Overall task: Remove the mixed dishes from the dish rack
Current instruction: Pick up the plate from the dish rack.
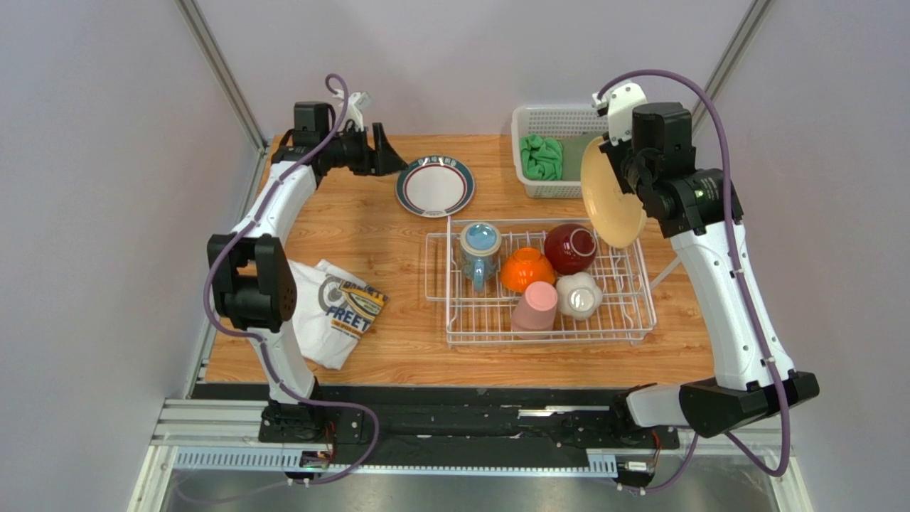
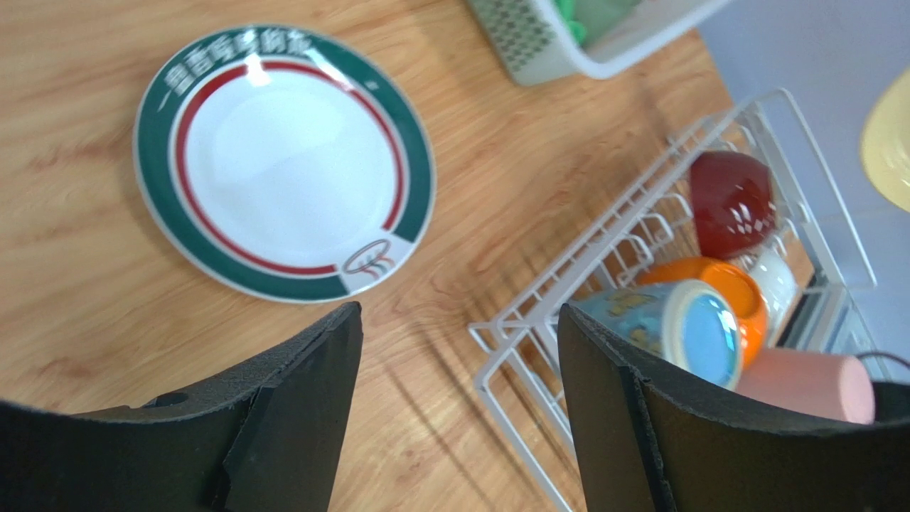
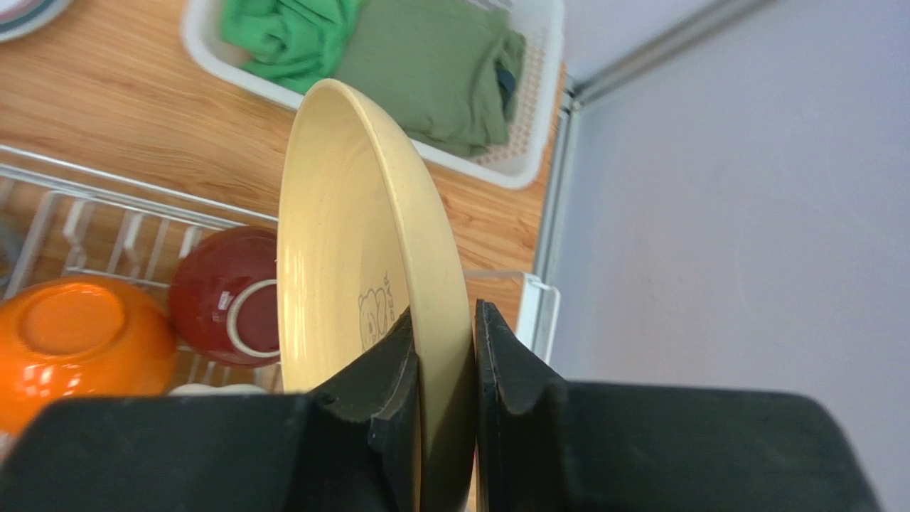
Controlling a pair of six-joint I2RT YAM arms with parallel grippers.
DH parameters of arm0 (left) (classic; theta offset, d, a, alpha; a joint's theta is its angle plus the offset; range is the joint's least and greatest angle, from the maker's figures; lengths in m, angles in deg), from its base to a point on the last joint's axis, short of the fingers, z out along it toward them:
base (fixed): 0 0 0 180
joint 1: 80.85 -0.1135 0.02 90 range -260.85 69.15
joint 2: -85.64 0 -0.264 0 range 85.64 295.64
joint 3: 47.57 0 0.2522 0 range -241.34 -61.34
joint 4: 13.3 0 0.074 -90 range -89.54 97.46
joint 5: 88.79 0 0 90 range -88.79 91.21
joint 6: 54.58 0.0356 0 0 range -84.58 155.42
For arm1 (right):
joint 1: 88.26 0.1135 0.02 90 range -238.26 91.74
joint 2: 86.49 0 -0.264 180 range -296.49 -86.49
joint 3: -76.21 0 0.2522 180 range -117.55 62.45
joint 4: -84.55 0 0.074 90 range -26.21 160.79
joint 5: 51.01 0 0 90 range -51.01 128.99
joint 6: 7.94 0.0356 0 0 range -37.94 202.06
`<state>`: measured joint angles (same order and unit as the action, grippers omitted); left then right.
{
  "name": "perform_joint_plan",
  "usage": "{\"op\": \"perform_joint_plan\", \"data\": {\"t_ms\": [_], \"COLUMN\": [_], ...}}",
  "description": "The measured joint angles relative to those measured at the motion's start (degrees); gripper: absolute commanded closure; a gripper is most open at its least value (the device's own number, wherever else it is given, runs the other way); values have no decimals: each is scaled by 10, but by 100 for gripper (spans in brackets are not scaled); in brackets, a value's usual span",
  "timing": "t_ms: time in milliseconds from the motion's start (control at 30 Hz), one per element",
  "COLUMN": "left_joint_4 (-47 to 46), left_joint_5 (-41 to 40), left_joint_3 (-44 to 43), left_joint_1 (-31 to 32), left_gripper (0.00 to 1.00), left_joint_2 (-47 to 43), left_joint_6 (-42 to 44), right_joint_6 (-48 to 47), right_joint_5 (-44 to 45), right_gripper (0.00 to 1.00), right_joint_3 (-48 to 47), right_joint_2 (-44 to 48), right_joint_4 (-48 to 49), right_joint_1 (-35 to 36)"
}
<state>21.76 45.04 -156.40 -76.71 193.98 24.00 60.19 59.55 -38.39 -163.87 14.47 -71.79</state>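
My right pincer (image 3: 440, 325) pinches the tan round plate (image 3: 342, 213) edge-on, to clear the white wire rack (image 1: 547, 339); left pincer (image 2: 457, 320) spread, empty.

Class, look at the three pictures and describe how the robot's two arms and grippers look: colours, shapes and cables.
Both the left arm and the right arm have smooth white links joined by boxy black joints. A thin purple cable loops along each. The left gripper and right gripper each have two broad matte black fingers tapering to wedges.
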Motion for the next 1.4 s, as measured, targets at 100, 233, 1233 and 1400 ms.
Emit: {"op": "perform_joint_plan", "data": {"t_ms": [100,233,1233,1400], "left_joint_4": [6,21,42,44], "left_joint_5": [41,82,128,136], "left_joint_3": [0,0,12,12], "left_joint_1": [9,38,207,214], "left_gripper": [25,25,46,81], "left_joint_2": [-35,-96,-204,-180], "left_joint_6": [30,92,172,167], "right_joint_6": [-6,-8,-2,6], "right_joint_5": [-46,-108,-329,-342], "right_gripper": [100,100,100,100], "right_joint_3": [-28,-62,-112,-105], "right_joint_2": [-2,-12,-61,-62], "right_joint_4": [-14,-23,-22,-12], "right_joint_1": [20,45,188,190]}}
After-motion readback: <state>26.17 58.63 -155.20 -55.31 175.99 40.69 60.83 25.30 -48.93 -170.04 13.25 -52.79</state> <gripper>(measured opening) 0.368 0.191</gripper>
